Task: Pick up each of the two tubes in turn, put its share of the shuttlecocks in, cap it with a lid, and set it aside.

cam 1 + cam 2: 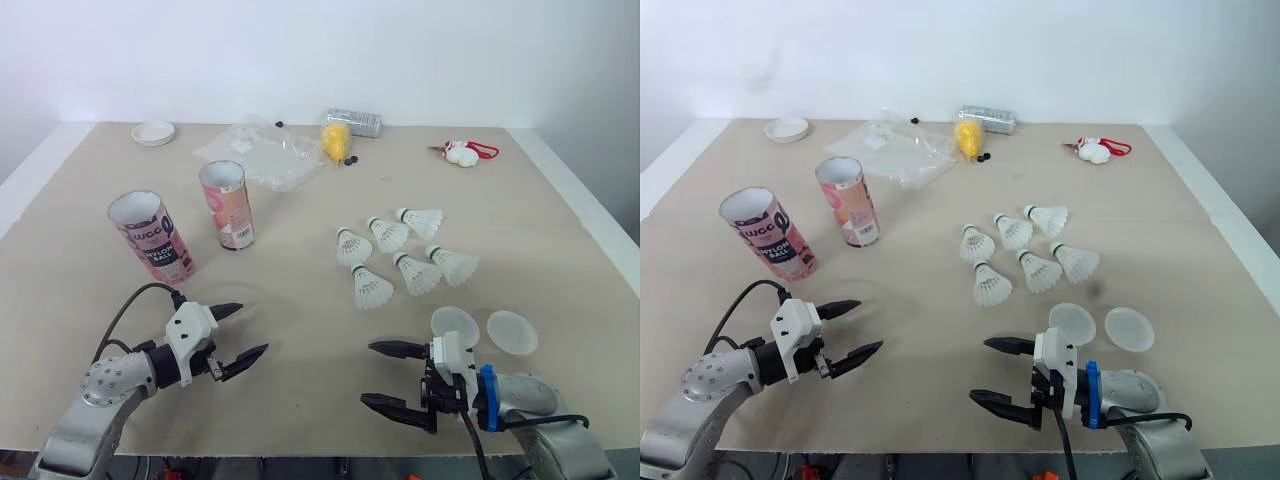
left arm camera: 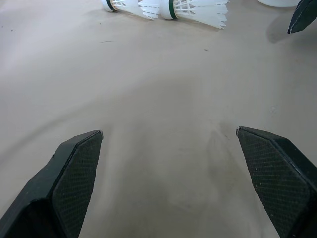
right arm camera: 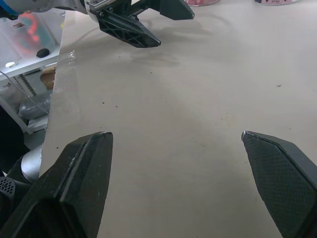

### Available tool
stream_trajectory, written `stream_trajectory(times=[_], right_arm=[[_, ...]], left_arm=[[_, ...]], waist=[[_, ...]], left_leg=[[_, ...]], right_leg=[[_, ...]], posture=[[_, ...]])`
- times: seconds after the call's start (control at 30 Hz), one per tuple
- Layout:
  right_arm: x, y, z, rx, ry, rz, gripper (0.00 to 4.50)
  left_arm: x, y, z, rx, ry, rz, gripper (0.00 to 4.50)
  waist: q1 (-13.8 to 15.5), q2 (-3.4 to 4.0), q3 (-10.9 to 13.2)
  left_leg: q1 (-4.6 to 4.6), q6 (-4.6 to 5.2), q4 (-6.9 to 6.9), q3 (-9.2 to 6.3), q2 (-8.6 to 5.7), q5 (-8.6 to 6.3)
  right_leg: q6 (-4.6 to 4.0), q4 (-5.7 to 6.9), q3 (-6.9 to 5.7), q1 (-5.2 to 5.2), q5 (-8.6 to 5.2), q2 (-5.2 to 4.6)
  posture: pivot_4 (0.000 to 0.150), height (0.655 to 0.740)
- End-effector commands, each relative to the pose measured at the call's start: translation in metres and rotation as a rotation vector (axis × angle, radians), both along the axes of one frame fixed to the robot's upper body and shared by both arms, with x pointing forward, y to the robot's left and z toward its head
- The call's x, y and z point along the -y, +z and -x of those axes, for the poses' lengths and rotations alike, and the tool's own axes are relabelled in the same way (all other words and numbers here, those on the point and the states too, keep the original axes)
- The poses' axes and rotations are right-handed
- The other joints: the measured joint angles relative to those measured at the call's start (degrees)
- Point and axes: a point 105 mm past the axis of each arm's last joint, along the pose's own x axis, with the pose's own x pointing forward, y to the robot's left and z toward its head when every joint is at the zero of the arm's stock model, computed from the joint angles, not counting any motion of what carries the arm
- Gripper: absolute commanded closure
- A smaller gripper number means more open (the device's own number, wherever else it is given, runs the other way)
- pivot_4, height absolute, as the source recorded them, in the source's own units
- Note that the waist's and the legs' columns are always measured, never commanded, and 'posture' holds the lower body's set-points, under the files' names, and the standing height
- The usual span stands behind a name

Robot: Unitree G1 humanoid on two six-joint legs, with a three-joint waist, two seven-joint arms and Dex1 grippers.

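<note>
The left gripper (image 1: 252, 328) hovers low over the pale beige counter (image 1: 300, 300) near its front edge, with its two black fingers (image 2: 74, 173) spread wide and holding nothing. Behind it stand two open-topped tubes. The wider pink cardboard tube (image 1: 152, 237) has print that is only partly readable and looks tilted, though whether it truly leans is hard to tell. The narrower pink cardboard tube (image 1: 228, 205) stands upright near its right side. A small white round dish (image 1: 153, 132) sits at the far back left. Right of it lies a crumpled clear plastic bag (image 1: 262, 153), then a yellow lump (image 1: 336, 140) too small to identify, with a silvery cylinder (image 1: 353, 122) lying just behind it. Six white feather shuttlecocks (image 1: 413, 272) lie clustered right of centre, well apart from both tubes. In the left wrist view two of them are cut off by the frame edge. In front of them are two translucent white round lids. The nearer lid (image 1: 455, 326) is partly covered by the right arm, and the other lid (image 1: 512, 332) lies just beside it. The right gripper (image 1: 368, 373) is by the front edge, its fingers (image 3: 79, 183) wide apart and empty. A small white-and-red object (image 1: 464, 153) lies at the back right.
</note>
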Motion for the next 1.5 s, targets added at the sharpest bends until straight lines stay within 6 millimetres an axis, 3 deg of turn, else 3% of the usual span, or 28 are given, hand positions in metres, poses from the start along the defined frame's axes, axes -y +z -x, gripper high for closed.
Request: stream_trajectory(times=[0.03, 0.77, 0.97, 1.13, 1.3, 1.5], right_arm=[[0.0, 0.008, -0.002, 0.037, 0.003, -0.011, 0.03], [-0.002, 0.018, -0.012, 0.05, -0.044, -0.043, 0.03], [0.004, 0.061, -0.02, 0.049, -0.085, -0.159, 0.03], [0.006, 0.101, -0.045, 0.14, -0.099, -0.15, 0.03], [-0.006, 0.108, -0.078, 0.146, -0.094, -0.129, 0.03], [-0.022, 0.107, -0.096, 0.216, 0.024, -0.068, 0.03]], left_arm=[[0.0, 0.009, -0.001, 0.042, -0.007, -0.006, 0.0], [0.001, 0.009, -0.002, 0.06, -0.019, 0.004, 0.0], [-0.007, 0.016, -0.012, 0.069, 0.113, 0.082, 0.0], [-0.015, 0.02, -0.02, 0.095, 0.259, 0.121, 0.0], [-0.03, 0.025, -0.029, 0.136, 0.483, 0.186, 0.0], [-0.048, 0.023, -0.019, 0.171, 0.719, 0.198, 0.0]], waist=[[0.0, 0.0, 0.0], [0.0, 0.0, 0.0], [0.0, 0.0, 0.0], [-0.15, -0.02, 0.03], [-0.18, -0.04, 0.03], [-0.16, -0.04, 0.04]], left_leg=[[0.0, 0.0, 0.0, 0.0, 0.0, 0.0], [0.0, 0.0, 0.0, 0.0, 0.0, 0.0], [-0.01, 0.0, 0.02, 0.0, 0.0, 0.0], [0.0, 0.02, 0.11, 0.03, 0.0, 0.01], [-0.01, 0.03, 0.16, 0.03, 0.0, 0.02], [-0.06, 0.06, 0.1, 0.05, -0.02, -0.03]], right_leg=[[0.0, 0.0, 0.0, 0.0, 0.0, 0.0], [0.01, 0.0, 0.0, 0.0, 0.01, 0.0], [0.22, 0.0, 0.02, 0.02, 0.14, 0.0], [0.14, 0.0, 0.09, 0.03, 0.19, 0.02], [0.17, 0.0, 0.12, 0.03, 0.23, 0.06], [0.26, -0.02, 0.19, -0.01, 0.31, 0.06]], posture=[[0.15, 0.74], [0.15, 0.74], [0.15, 0.74], [0.15, 0.74], [0.15, 0.74], [0.15, 0.74]])
